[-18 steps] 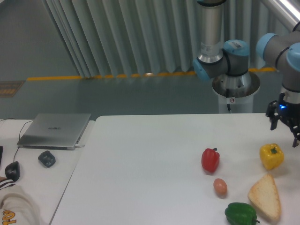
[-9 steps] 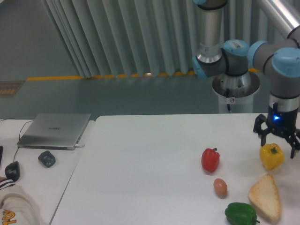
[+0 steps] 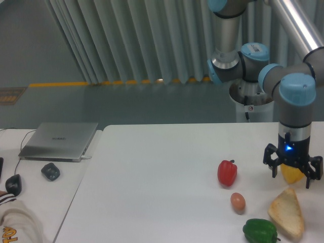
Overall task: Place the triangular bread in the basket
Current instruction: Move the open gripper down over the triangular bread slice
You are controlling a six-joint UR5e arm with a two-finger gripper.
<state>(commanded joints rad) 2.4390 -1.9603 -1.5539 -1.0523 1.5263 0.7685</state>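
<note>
Closest to you, at the front right of the table (image 3: 152, 167), lies the bread (image 3: 287, 212). It is flat on the table, with a green pepper (image 3: 259, 231) just beside it on the left. You can guess the bread is light and soft, so a hard squeeze could squash or tear it. Because it lies so flat, you probably need to pinch it across its brown crust edges, where it looks a bit firmer, and go down low to the table.

A little farther back sit a small egg (image 3: 238, 201) and a red pepper (image 3: 227, 172).

Behind the bread hangs the gripper (image 3: 292, 171). Its fingers are spread wide and they hold nothing. A yellow pepper (image 3: 292, 174) peeks out right behind them; you cannot tell if they touch it. The fingers are near the bread but not on it.

You cannot see any basket in this view
</note>
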